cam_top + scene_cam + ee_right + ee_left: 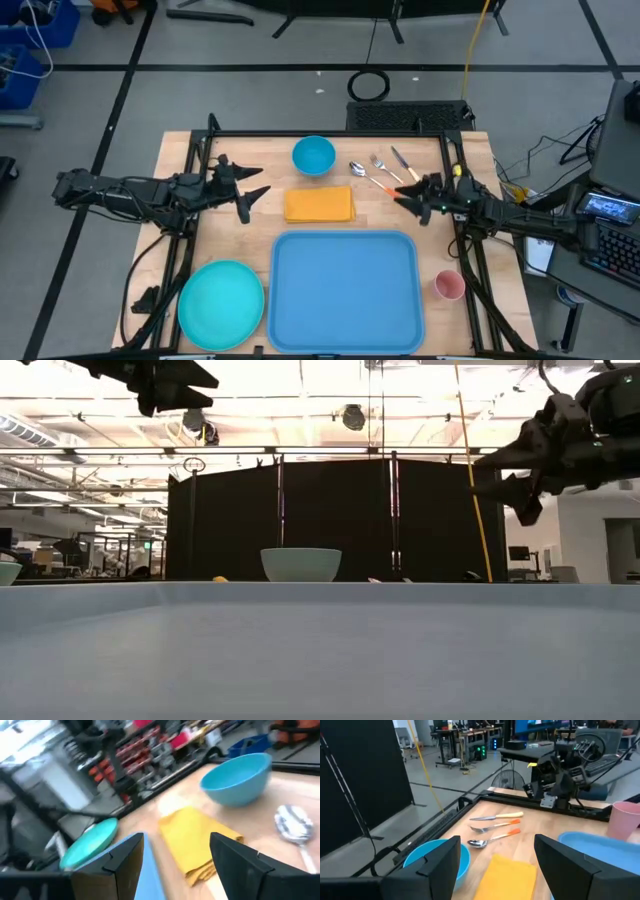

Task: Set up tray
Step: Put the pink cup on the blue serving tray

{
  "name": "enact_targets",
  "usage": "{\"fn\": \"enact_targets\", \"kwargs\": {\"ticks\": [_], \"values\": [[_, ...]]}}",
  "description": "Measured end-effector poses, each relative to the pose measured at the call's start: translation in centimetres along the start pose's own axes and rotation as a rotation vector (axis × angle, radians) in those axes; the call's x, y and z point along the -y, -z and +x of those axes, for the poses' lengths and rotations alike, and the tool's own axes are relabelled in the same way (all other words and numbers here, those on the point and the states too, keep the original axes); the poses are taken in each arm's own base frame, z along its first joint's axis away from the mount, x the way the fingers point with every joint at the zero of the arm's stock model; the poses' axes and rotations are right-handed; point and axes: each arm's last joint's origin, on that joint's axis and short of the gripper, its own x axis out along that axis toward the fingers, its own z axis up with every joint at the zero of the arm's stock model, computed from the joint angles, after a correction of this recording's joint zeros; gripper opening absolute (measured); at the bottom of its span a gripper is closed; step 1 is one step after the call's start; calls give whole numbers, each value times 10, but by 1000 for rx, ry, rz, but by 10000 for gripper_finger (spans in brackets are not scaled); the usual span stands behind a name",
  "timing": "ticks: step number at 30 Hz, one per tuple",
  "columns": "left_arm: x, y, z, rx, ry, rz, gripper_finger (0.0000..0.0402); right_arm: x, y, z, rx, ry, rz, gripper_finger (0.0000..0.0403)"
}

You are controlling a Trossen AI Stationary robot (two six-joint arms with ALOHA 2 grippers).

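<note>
The large blue tray [346,287] lies flat at the table's near middle; its rim [320,592] fills the low view. The orange-yellow napkin [319,205] lies flat just beyond it, with the blue bowl [314,156] farther back. My left gripper [250,191] hovers open left of the napkin, above the table. My right gripper [403,196] hovers open right of the napkin, beside the cutlery. In the left wrist view the napkin [507,877] lies ahead between the fingers; in the right wrist view the napkin [192,842] and bowl [239,778] show.
A teal plate [221,305] sits at the near left, a pink cup [449,286] at the near right. A spoon [362,174], fork [386,172] and knife [404,164] lie at the far right of the table. A black frame [330,133] borders the table.
</note>
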Motion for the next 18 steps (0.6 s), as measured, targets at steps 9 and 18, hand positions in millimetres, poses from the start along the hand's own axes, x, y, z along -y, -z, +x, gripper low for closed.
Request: {"fn": "enact_targets", "kwargs": {"ticks": [9,18], "values": [[0,4,0,-41,-2,89,255,-3,-9,0,114,6,73,222],[0,4,0,-37,-2,86,255,-4,-14,0,224,53,284,222]]}}
